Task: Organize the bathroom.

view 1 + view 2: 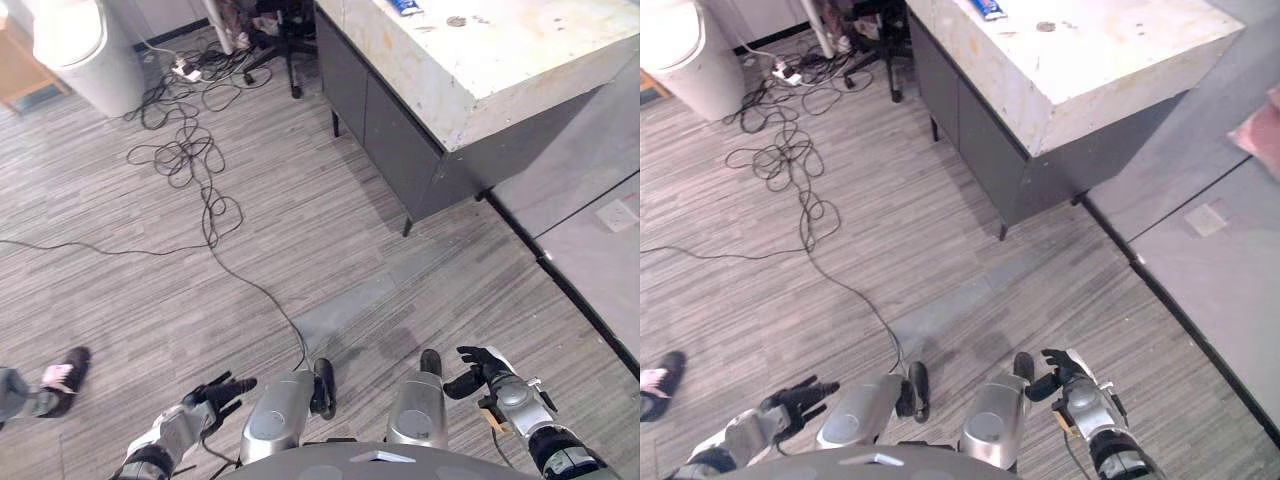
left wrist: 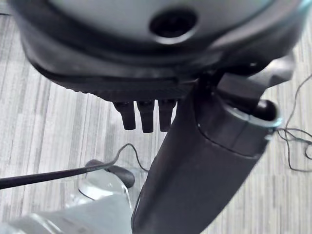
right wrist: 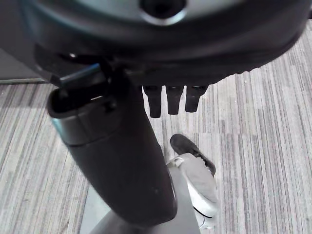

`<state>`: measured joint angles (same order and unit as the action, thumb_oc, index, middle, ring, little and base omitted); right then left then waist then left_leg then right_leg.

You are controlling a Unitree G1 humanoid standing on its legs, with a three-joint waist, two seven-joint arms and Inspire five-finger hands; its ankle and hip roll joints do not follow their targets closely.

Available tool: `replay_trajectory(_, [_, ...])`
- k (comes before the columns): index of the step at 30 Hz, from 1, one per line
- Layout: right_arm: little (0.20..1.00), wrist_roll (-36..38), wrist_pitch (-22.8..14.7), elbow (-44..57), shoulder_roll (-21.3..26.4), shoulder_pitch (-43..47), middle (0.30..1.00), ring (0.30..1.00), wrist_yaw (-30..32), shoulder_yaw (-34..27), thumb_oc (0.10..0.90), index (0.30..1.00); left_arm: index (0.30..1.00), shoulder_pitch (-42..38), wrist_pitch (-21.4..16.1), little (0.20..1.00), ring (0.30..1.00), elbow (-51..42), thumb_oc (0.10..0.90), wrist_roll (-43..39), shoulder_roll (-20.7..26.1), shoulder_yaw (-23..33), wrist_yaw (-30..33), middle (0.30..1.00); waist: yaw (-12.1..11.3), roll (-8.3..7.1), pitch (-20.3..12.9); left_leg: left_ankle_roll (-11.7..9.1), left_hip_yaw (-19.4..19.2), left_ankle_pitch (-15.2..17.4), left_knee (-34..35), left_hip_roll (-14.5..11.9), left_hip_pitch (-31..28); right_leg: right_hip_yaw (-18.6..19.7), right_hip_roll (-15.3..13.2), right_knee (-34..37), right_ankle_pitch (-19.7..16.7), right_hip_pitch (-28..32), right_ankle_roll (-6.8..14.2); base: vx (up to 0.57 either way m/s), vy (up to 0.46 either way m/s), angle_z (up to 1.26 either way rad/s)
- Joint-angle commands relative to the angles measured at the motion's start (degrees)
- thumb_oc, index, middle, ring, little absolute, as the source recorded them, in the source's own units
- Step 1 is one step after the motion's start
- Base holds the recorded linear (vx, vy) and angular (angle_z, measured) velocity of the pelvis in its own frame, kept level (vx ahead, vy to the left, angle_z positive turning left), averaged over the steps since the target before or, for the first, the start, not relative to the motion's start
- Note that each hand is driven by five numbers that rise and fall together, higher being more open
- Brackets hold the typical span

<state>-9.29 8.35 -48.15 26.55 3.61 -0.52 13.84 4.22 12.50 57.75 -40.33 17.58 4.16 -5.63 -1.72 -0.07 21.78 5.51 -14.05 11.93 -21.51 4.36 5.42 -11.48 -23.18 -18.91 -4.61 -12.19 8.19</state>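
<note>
Hands hang low over the striped floor (image 1: 300,230) in the left eye view: the left hand (image 1: 215,395) with fingers spread and relaxed, the right hand (image 1: 478,368) loosely curved, both holding nothing. A counter (image 1: 480,50) on a dark cabinet (image 1: 385,120) stands ahead (a small blue packet (image 1: 405,6) lies on top). A white toilet (image 1: 85,50) sits far left near tangled cords (image 1: 185,150); a person's shoe (image 1: 68,375) shows at the left edge.

Right eye view: the same counter (image 1: 1080,50) and toilet (image 1: 685,55).

Left wrist view: fingers (image 2: 146,114) straight, empty.

Right wrist view: fingers (image 3: 168,100) likewise.
</note>
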Motion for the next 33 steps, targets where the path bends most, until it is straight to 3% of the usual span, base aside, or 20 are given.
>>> replay_trajectory(1, [0.9,2.77,-0.49,3.38,2.44,-0.47,0.9,0.9,0.21,1.12,0.8,0.9,0.9,3.19,-0.59,0.9,0.9,-2.74,0.8,2.85,1.78,-1.19,-3.01,0.9,3.77,-1.15,-3.78,-6.78,3.81,-1.38,4.64,-6.15,-3.67,7.28,10.13,8.05,-1.22,-0.48,2.79,0.15,0.031,-0.9])
replay_trajectory(2, [0.9,3.63,-0.76,3.19,2.26,-1.02,0.9,0.9,0.32,1.06,0.8,0.9,0.9,3.2,-0.78,0.9,0.9,-2.69,0.8,4.7,1.93,-1.83,-3.81,0.9,4.55,-1.38,-3.94,-6.75,4.83,-1.14,5.22,-5.1,-3.92,6.59,11.96,9.01,-1.31,-1.42,2.58,0.08,0.029,0.5])
replay_trajectory(3, [0.9,2.47,-1.53,2.88,1.58,-0.92,0.9,0.9,0.1,1.3,0.8,0.9,0.9,3.06,-0.95,0.9,0.9,-3.2,0.8,4.81,2.05,-2.19,-4.04,0.9,4.3,-1.77,-3.48,-6.46,2.08,-0.71,6.54,-4.23,-4.9,0.55,10.76,8.87,-3.4,-3.35,3.04,0.02,0.015,0.55])
replay_trajectory(4, [0.9,2.47,-1.53,2.88,1.58,-0.92,0.9,0.9,0.1,1.3,0.8,0.9,0.9,3.06,-0.95,0.9,0.9,-3.2,0.8,4.81,2.05,-2.19,-4.04,0.9,4.3,-1.77,-3.48,-6.46,2.08,-0.71,6.54,-4.23,-4.9,0.55,10.76,8.87,-3.4,-3.35,3.04,-0.02,0.012,0.93])
replay_trajectory(5, [0.9,0.76,-1.62,3.01,1.29,-0.64,0.9,0.9,-0.65,1.56,0.8,0.9,0.9,2.65,-1.1,0.9,0.9,-3.67,0.8,4.38,1.83,-1.9,-3.89,0.9,3.98,-1.52,-2.96,-6.06,-0.93,-0.53,7.8,-4.34,-5.92,-2.96,10.34,8.56,-3.41,-3.64,2.74,-0.01,0.001,0.58])
replay_trajectory(8, [0.9,-0.2,-1.89,1.37,0.74,-0.87,0.9,0.9,-0.42,2.54,0.8,0.9,0.9,0.31,-1.36,0.9,0.9,-3.2,0.8,1.47,0.93,-1.96,-2.81,0.9,5.0,-0.43,-3.14,-6.22,-1.39,-2.5,10.09,-4.98,-5.59,-1.09,14.22,10.06,0.38,-0.47,0.17,-0.01,-0.068,-0.17])
replay_trajectory(13, [0.9,1.66,-2.2,-1.52,-0.03,-1.15,0.9,0.9,1.06,1.86,0.8,0.9,0.9,-1.48,-1.46,0.9,0.9,-2.28,0.8,2.88,0.09,-2.82,-2.81,0.9,6.02,0.1,-3.63,-7.53,-0.84,-3.18,6.11,-6.14,-4.82,-0.4,15.41,8.08,3.96,0.72,-1.88,0.05,-0.084,-0.22])
replay_trajectory(15, [0.9,2.34,-2.57,-2.12,-0.37,-1.82,0.9,0.9,1.63,1.55,0.8,0.9,0.9,-1.8,-1.18,0.9,0.9,-2.03,0.8,3.36,-0.33,-2.45,-2.76,0.9,6.01,0.15,-4.04,-9.82,1.98,-7.68,-0.65,-6.87,-3.39,-0.2,16.3,8.48,4.57,1.93,-3.58,0.05,-0.087,0.57])
replay_trajectory(16, [0.9,2.91,-2.32,-2.16,-0.16,-1.45,0.9,0.9,1.62,1.91,0.8,0.9,0.9,-1.49,-1.61,0.9,0.9,-2.19,0.8,3.64,-0.48,-2.47,-3.13,0.9,5.24,-0.46,-3.91,-11.0,6.35,-11.74,-8.6,-6.64,0.05,0.77,16.61,8.99,4.76,2.78,-4.84,0.02,-0.06,0.47])
replay_trajectory(17, [0.9,2.91,-2.32,-2.16,-0.16,-1.45,0.9,0.9,1.62,1.91,0.8,0.9,0.9,-1.49,-1.61,0.9,0.9,-2.19,0.8,3.64,-0.48,-2.47,-3.13,0.9,5.24,-0.46,-3.91,-11.0,6.35,-11.74,-8.6,-6.64,0.05,0.77,16.61,8.99,4.76,2.78,-4.84,0.02,-0.037,0.1])
replay_trajectory(18, [0.9,2.9,-2.57,-2.44,0.11,-0.87,0.9,0.9,1.33,2.38,0.8,0.9,0.9,-1.27,-1.77,0.9,0.9,-2.27,0.8,3.03,-0.57,-2.61,-2.38,0.9,4.53,-1.3,-3.81,-10.77,9.96,-13.38,-14.13,-5.93,3.22,1.88,16.34,8.92,4.63,3.14,-5.55,0.08,0.073,-0.31])
replay_trajectory(19, [0.9,3.32,-2.73,-3.38,0.22,0.56,0.9,0.9,1.33,3.26,0.8,0.9,0.9,-0.51,-2.47,0.9,0.9,-1.41,0.8,1.89,-1.23,-2.14,-0.77,0.9,3.79,-1.75,-3.84,-9.52,13.29,-14.28,-15.57,-8.22,4.82,4.31,16.54,7.08,5.66,3.09,-6.54,0.08,0.073,-0.31])
replay_trajectory(20, [0.9,3.32,-2.73,-3.38,0.22,0.56,0.9,0.9,1.33,3.26,0.8,0.9,0.9,-0.51,-2.47,0.9,0.9,-1.41,0.8,1.89,-1.23,-2.14,-0.77,0.9,3.79,-1.75,-3.84,-9.52,13.29,-14.28,-15.57,-8.22,4.82,4.31,16.54,7.08,5.66,3.09,-6.54,0.18,0.22,-0.45])
replay_trajectory(21, [0.9,3.52,-3.14,-4.8,-0.15,1.42,0.9,0.9,1.49,3.33,0.8,0.9,0.9,-0.27,-2.97,0.9,0.9,0.24,0.8,1.45,-1.11,-2.06,-0.87,0.9,4.24,-1.24,-4.71,-9.2,13.59,-15.52,-7.26,-13.09,1.49,5.57,17.16,5.8,7.16,2.86,-6.52,0.11,0.147,-0.2])
replay_trajectory(22, [0.9,3.52,-3.14,-4.8,-0.15,1.42,0.9,0.9,1.49,3.33,0.8,0.9,0.9,-0.27,-2.97,0.9,0.9,0.24,0.8,1.45,-1.11,-2.06,-0.87,0.9,4.24,-1.24,-4.71,-9.2,13.59,-15.52,-7.26,-13.09,1.49,5.57,17.16,5.8,7.16,2.86,-6.52,0.19,0.315,-0.75])
replay_trajectory(23, [0.9,3.31,-3.92,-6.21,-0.48,1.8,0.9,0.9,1.65,2.93,0.8,0.9,0.9,-0.36,-3.26,0.9,0.9,1.3,0.8,1.98,-0.87,-2.32,-1.22,0.9,4.64,-0.47,-5.25,-9.52,13.15,-16.59,1.68,-16.57,-2.77,6.37,17.74,4.32,8.6,2.69,-6.28,0.15,0.393,-1.03])
replay_trajectory(24, [0.9,4.26,-4.26,-7.11,-0.64,2.28,0.9,0.9,2.46,2.93,0.8,0.9,0.9,-0.86,-3.21,0.9,0.9,1.65,0.8,1.36,-0.42,-3.11,-1.41,0.9,4.46,0.6,-5.52,-9.94,16.21,-17.57,9.77,-17.25,-4.65,8.4,17.85,2.56,9.61,1.93,-5.25,0.19,0.533,-1.33])
replay_trajectory(28, [0.9,6.01,-4.01,-7.4,-0.17,3.5,0.9,0.9,3.18,2.74,0.8,0.9,0.9,-1.43,-2.98,0.9,0.9,0.51,0.8,0.68,-0.37,-4.04,-1.53,0.9,3.35,1.44,-4.65,-10.62,19.79,-15.57,12.31,-15.74,-3.6,11.33,15.89,1.76,9.37,1.12,-3.23,0.05,0.287,-0.25])
replay_trajectory(30, [0.9,4.45,-3.92,-5.07,-0.1,2.65,0.9,0.9,4.15,1.12,0.8,0.9,0.9,-2.56,-1.81,0.9,0.9,-0.43,0.8,1.76,-0.5,-5.17,-1.36,0.9,4.39,2.38,-4.28,-10.43,13.37,-9.51,12.07,-13.68,-4.04,9.37,10.19,2.03,6.82,0.31,0.02,0.07,0.477,-0.03])
replay_trajectory(33, [0.9,4.27,-2.73,-2.65,0.02,1.55,0.9,0.9,4.47,0.41,0.8,0.9,0.9,-2.09,-2.66,0.9,0.9,-0.53,0.8,2.1,0.3,-5.36,-1.94,0.9,4.56,2.36,-3.92,-9.88,12.2,-8.36,11.24,-12.5,-3.15,9.34,8.44,2.93,5.86,0.96,1.13,0.07,0.273,0.29])
